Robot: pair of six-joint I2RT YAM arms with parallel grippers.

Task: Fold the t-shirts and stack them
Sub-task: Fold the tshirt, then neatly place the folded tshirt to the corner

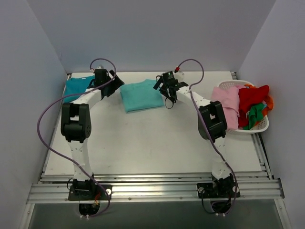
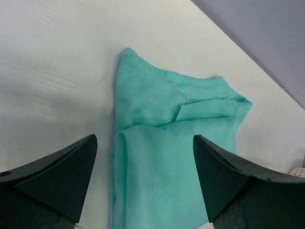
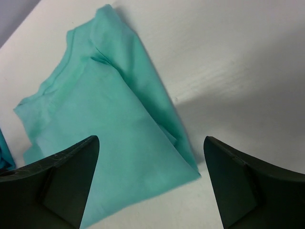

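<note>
Item 1, left gripper [image 2: 144, 138]: jaws spread wide, holding nothing; I see it poised above the tee's collar end; fingers [image 2: 57, 176] dark, matte, wedge-shaped.

Item 2, right gripper [image 3: 150, 138]: likewise agape and empty, hanging over the same tee's other side.

Item 3, light turquoise t-shirt [image 1: 141, 95]: at 12 o'clock on the table [image 1: 152, 143], between the two grippers; folded to a compact, roughly square packet; thin soft knit, ribbed collar band visible, one sleeve tucked in a crease, edges slightly uneven, low wrinkles.

Item 4, darker teal t-shirt [image 1: 76, 87]: at about 10 o'clock, at the far left corner, partly hidden by the left arm; it appears flat and folded, though I cannot confirm every fold.

Item 5, basket [image 1: 259, 128]: white, perforated plastic, at 2 o'clock; holds pink [image 1: 228, 102], red [image 1: 252, 98] and green [image 1: 255, 114] garments, bunched and spilling over the rim.

Progress, my judgement: folding looks complete or nearly so; the two tees lie apart, not stacked; the stacking remains.
</note>
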